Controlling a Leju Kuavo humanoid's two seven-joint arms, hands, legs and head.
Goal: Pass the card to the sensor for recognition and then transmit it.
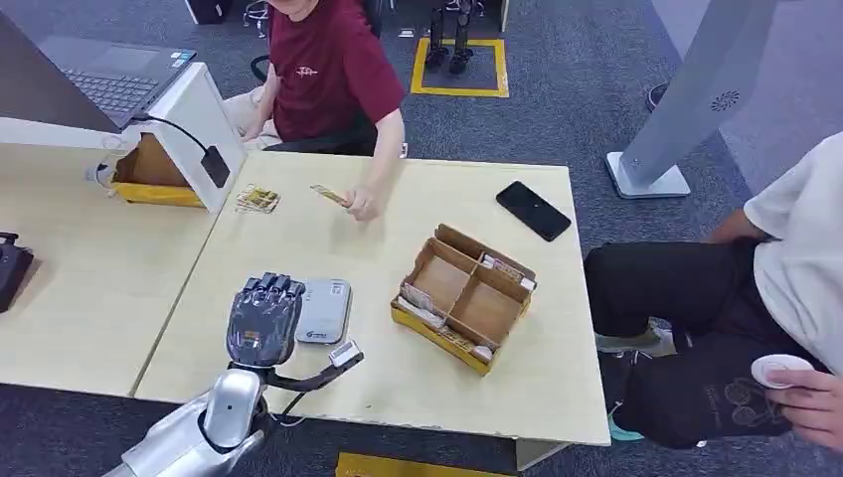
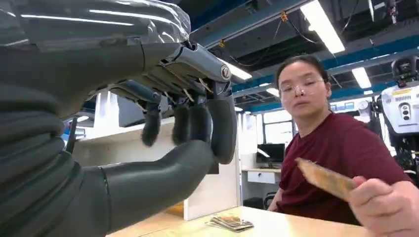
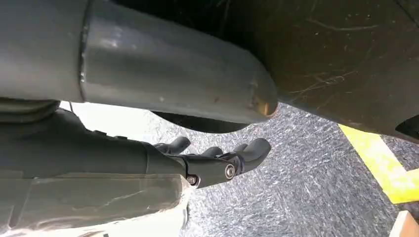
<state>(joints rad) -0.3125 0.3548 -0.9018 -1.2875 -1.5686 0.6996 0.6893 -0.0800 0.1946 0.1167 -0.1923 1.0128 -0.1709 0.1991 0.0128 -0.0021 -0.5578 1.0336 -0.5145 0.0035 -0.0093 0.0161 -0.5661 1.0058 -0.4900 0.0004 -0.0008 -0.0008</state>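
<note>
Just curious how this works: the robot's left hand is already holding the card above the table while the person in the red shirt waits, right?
Not quite. The left hand holds nothing; the card is in the hand of the person in the red shirt, as the left wrist view shows. The left hand is indeed above the table.

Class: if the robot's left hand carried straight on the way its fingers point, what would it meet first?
Probably the card in the person's hand across the table; the left hand holds nothing. Depth and height are uncertain.
</note>
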